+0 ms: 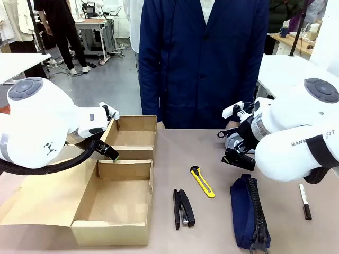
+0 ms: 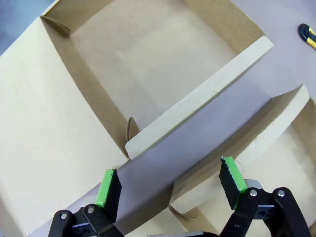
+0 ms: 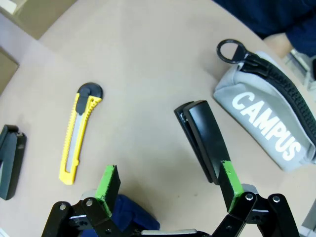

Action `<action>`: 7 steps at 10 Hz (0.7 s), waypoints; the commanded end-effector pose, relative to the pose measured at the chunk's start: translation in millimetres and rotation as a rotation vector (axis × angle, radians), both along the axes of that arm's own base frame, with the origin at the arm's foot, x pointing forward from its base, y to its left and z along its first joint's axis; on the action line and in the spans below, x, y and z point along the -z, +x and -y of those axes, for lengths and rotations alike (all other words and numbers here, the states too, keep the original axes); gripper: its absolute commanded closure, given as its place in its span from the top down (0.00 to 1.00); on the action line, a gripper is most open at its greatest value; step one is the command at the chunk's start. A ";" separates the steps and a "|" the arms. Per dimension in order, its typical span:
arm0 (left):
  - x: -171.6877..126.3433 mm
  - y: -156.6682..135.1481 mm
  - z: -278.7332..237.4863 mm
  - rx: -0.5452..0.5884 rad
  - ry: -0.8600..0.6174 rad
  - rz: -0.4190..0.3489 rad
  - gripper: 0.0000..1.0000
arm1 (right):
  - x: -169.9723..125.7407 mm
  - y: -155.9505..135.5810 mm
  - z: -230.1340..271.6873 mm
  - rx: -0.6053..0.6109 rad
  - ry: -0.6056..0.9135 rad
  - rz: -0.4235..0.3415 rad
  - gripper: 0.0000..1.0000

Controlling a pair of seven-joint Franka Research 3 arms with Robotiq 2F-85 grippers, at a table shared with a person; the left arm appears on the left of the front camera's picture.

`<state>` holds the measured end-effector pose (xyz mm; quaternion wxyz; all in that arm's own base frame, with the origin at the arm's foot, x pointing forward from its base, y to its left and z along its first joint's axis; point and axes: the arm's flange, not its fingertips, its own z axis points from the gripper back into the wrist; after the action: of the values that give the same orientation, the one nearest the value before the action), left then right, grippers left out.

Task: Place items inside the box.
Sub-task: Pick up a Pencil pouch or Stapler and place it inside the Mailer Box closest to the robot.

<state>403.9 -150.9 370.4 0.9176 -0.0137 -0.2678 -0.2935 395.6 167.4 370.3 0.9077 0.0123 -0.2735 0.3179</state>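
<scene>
Two open cardboard boxes lie at the table's left, with a gap between them. My left gripper [image 1: 110, 152] hangs open over the gap between them, and the left wrist view shows my left gripper [image 2: 170, 180] above that gap. On the brown table lie a yellow-and-black utility knife [image 1: 202, 181], a black stapler [image 1: 183, 208], a navy zip pouch [image 1: 248, 211] and a marker pen [image 1: 305, 201]. My right gripper [image 1: 234, 156] is open above the table. In its wrist view my right gripper [image 3: 168, 182] hovers between the knife [image 3: 76, 140] and a second black stapler [image 3: 201, 138].
A grey pouch [image 3: 269, 129] lettered CAMPUS lies beyond the second stapler. The first stapler [image 3: 10, 160] shows at the left edge of the right wrist view. A person in a dark blue coat [image 1: 204, 63] stands at the far side.
</scene>
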 end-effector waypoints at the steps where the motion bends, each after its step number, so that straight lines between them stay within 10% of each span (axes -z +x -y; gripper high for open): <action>1: 0.0 0.0 0.0 0.000 0.000 0.000 1.00 | -0.1 0.0 0.1 0.001 0.001 0.000 1.00; 7: 0.0 0.0 0.0 0.000 0.000 0.000 1.00 | -0.1 0.0 0.1 0.001 0.001 0.000 1.00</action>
<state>403.9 -150.9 370.4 0.9176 -0.0137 -0.2678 -0.2935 395.6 167.4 370.3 0.9077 0.0123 -0.2734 0.3180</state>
